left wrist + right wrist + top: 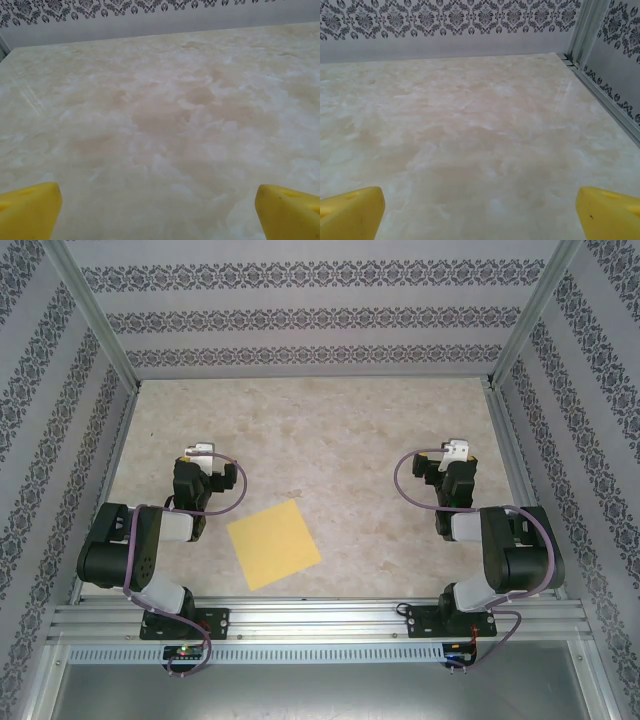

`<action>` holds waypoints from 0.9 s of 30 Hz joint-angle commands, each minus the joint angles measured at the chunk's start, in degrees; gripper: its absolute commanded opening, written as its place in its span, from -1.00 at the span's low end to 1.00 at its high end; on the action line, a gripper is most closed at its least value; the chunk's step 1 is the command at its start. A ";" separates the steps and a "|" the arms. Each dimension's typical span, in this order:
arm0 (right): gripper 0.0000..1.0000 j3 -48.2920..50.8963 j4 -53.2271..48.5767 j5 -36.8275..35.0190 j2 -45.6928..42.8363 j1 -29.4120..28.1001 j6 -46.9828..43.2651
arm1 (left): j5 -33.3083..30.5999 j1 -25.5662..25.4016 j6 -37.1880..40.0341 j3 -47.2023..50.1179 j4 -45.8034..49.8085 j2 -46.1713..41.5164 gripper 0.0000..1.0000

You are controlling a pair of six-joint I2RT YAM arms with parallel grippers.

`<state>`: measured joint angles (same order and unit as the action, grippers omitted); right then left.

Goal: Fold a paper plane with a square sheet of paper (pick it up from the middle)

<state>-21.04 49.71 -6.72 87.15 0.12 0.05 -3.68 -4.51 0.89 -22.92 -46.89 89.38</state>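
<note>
The square sheet of paper [273, 544] is plain yellow and lies flat on the marble-look table, turned like a diamond, near the front edge between the two arm bases. My left gripper [199, 451] rests folded back at the left, up and to the left of the sheet, well apart from it. My right gripper [457, 449] rests at the right, far from the sheet. In each wrist view the yellow fingertips [30, 209] [351, 212] stand wide apart at the bottom corners, open, with bare table between them. No paper plane is in view.
Patterned walls enclose the table on three sides, with aluminium posts [92, 324] at the back corners and a rail [607, 102] along the right edge. An aluminium beam [320, 618] carries both arm bases at the front.
</note>
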 commanded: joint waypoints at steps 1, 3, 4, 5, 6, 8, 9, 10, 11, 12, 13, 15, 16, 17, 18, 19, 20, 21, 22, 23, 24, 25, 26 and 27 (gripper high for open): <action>0.96 -1.23 0.69 1.39 -1.09 0.24 -0.09 | 0.61 0.73 0.61 -0.98 -0.48 -0.02 1.00; 0.96 -1.26 0.69 1.38 -1.10 0.28 -0.07 | 0.61 0.74 0.61 -0.92 -0.48 0.00 1.00; 0.96 -1.27 0.74 1.41 -1.07 0.25 -0.06 | 0.61 0.73 0.61 -0.94 -0.48 -0.03 1.00; 0.96 -1.28 0.67 1.41 -1.05 0.28 -0.08 | 0.65 0.73 0.61 -0.98 -0.41 -0.01 1.00; 0.96 -1.37 0.65 1.40 -0.94 0.24 -0.05 | 0.69 0.73 0.61 -0.95 -0.39 -0.07 1.00; 0.96 -1.60 0.30 1.68 -0.87 0.58 0.16 | 0.69 0.78 0.61 -0.97 -0.39 -0.01 1.00; 0.96 -1.64 0.30 1.79 -0.90 0.66 0.29 | 0.65 0.73 0.69 -0.92 -0.37 -0.03 1.00; 0.96 -1.36 0.45 1.84 -0.93 0.88 0.60 | 0.61 0.73 0.70 -0.97 -0.39 0.00 1.00; 0.96 -0.93 1.48 0.85 -0.87 1.10 1.31 | 0.61 0.73 0.70 -0.95 -0.39 -0.01 1.00; 0.96 -0.60 2.37 0.69 -0.75 1.39 1.75 | 0.61 0.73 0.70 -0.99 -0.42 -0.03 1.00; 0.96 -0.57 2.38 0.83 -0.78 1.46 1.88 | 0.61 0.73 0.70 -0.99 -0.44 0.00 1.00; 0.96 -0.50 2.24 0.92 -0.89 1.46 1.78 | 1.71 0.74 1.03 -0.99 -0.39 0.01 1.00; 0.96 -0.41 2.57 0.93 -0.85 1.39 1.78 | 2.12 0.76 1.31 -0.83 -0.51 -0.06 1.00; 0.96 -0.41 2.41 0.92 -0.89 1.46 1.76 | 2.32 0.73 1.40 -0.88 -0.61 -0.02 1.00; 0.96 -0.41 2.49 0.99 -0.88 1.51 1.87 | 2.36 0.73 1.40 -0.90 -0.53 -0.04 1.00; 0.96 -0.47 2.41 1.14 -0.78 1.55 1.87 | 2.36 0.74 1.42 -0.88 -0.63 0.02 1.00; 0.96 -0.49 2.41 1.18 -0.79 1.63 1.87 | 2.37 0.73 1.34 -0.88 -0.61 -0.02 1.00; 0.96 -0.48 2.32 1.27 -0.77 1.64 1.87 | 2.36 0.73 1.40 -0.86 -0.65 -0.01 1.00; 0.96 -0.50 2.32 1.28 -0.80 1.64 1.86 | 2.36 0.73 1.40 -0.83 -0.65 0.00 1.00; 0.97 -0.50 2.32 1.32 -0.79 1.64 1.82 | 2.37 0.73 1.40 -0.78 -0.72 -0.08 1.00; 0.96 -0.50 2.31 1.40 -0.80 1.65 1.88 | 2.68 0.73 1.55 -0.49 -1.05 -0.16 1.00; 0.96 -0.50 2.45 1.64 -0.84 1.75 1.88 | 3.12 0.66 1.82 0.19 -1.98 -0.44 1.00; 0.96 -0.33 2.58 2.84 -0.96 1.85 1.44 | 3.27 0.62 1.86 0.90 -3.11 -0.69 1.00; 0.96 -0.25 2.56 4.63 -1.09 1.62 0.19 | 3.69 0.65 2.05 1.73 -4.41 -1.14 1.00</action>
<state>-21.17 49.80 -5.54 87.15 1.28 0.49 -1.76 -4.51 1.41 -22.76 -47.31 89.36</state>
